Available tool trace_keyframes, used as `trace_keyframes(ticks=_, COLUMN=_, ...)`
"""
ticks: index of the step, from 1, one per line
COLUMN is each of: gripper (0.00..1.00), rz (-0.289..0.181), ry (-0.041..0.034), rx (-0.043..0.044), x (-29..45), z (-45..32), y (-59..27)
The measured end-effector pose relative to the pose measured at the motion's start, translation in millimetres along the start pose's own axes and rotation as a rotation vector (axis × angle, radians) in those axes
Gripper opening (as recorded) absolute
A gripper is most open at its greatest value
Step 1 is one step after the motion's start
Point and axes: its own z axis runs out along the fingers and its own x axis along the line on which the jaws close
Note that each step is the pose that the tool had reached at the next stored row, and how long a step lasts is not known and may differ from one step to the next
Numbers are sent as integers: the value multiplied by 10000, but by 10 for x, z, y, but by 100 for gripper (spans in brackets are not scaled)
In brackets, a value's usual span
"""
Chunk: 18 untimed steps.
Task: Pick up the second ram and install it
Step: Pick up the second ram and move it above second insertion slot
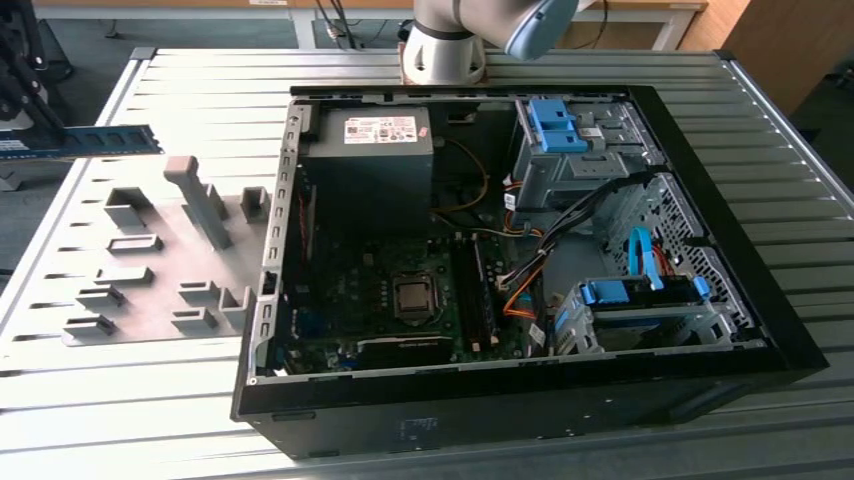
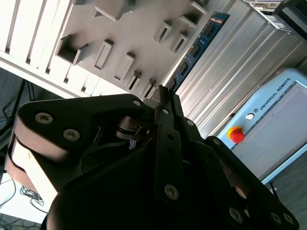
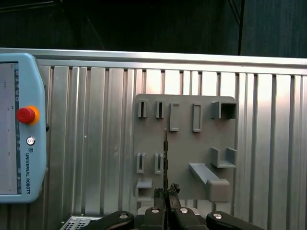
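Observation:
The second ram is a slim blue-green stick held level in the air at the exterior view's left, above the table's edge and beyond the grey holder plate. My gripper is at that view's left border, shut partway along the stick. In the second wrist view the ram reaches out from the closed fingertips over the plate. The first wrist view has the ram edge-on, rising from my gripper above the plate.
An open black computer case lies on the slatted metal table, with the motherboard's black slot rails inside. A tall grey post stands on the plate. A teach pendant lies beside it. The arm's base is behind the case.

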Motion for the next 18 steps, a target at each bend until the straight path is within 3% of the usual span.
trace_keyframes(ticks=18, gripper=14, rz=0, ry=-1, rx=1, x=4, z=0, y=-187)
